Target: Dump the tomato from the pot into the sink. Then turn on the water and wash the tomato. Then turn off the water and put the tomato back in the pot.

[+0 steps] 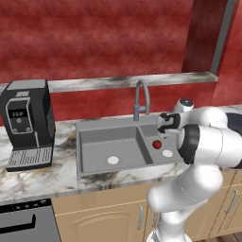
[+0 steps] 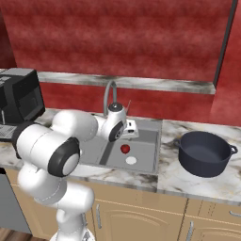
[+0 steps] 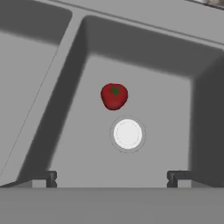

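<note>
The tomato [image 1: 156,143] [image 2: 125,148] [image 3: 114,96] lies on the floor of the right basin of the grey sink [image 1: 108,125] [image 2: 151,125] [image 3: 140,52], just beside the pale drain [image 3: 127,134]. My gripper [image 1: 165,124] [image 2: 132,129] [image 3: 112,177] hangs above that basin, pointing down, open and holding nothing; its fingertips [image 3: 51,177] stand wide apart well short of the tomato. The dark pot [image 2: 204,153] stands upright on the counter right of the sink, with nothing seen inside it. No water comes from the gooseneck faucet [image 1: 142,97] [image 2: 109,96].
A black coffee machine [image 1: 27,123] [image 2: 19,101] stands on the marble counter left of the sink. The left basin [image 1: 111,149] has its own drain. A ledge [image 1: 123,81] runs along the red wall behind the faucet.
</note>
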### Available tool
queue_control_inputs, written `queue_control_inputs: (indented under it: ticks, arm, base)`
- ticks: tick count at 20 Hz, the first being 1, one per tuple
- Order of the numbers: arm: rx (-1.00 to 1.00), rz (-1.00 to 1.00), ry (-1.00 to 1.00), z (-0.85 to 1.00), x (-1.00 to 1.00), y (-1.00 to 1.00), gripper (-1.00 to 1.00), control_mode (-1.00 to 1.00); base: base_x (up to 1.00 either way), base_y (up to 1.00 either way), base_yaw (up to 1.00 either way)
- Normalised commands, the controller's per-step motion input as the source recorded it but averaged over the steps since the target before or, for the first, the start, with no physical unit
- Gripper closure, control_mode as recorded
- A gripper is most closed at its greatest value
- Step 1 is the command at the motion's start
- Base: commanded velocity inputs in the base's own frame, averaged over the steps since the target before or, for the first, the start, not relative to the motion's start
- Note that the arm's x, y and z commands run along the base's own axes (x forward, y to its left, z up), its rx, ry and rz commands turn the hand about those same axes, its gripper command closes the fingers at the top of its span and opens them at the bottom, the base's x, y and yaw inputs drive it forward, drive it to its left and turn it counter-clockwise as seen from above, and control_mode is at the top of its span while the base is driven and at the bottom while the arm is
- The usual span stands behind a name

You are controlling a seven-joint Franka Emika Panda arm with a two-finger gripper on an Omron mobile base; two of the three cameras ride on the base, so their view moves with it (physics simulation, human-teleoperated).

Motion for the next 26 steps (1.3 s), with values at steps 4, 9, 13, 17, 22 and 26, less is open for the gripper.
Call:
queue_control_inputs:
  ticks: [4, 9, 13, 17, 22, 26]
  arm:
    - [0.0, 0.07, 0.0, -0.03, 0.13, 0.08, -1.0, -1.0]
    - [0.0, 0.08, 0.0, -0.05, 0.1, 0.09, -1.0, -1.0]
    - [0.0, 0.07, 0.0, -0.17, 0.17, 0.08, -1.0, -1.0]
    - [0.0, 0.05, 0.0, -0.19, 0.23, 0.05, -1.0, -1.0]
    - [0.0, 0.01, 0.0, -0.26, 0.13, 0.0, -1.0, -1.0]
    - [0.0, -0.01, 0.0, -0.26, 0.01, -0.01, -1.0, -1.0]
  base:
    - [0.0, 0.0, 0.0]
    - [0.0, 0.0, 0.0]
    - [0.0, 0.0, 0.0]
    - [0.0, 0.0, 0.0]
    - [0.0, 0.0, 0.0]
    - [0.0, 0.0, 0.0]
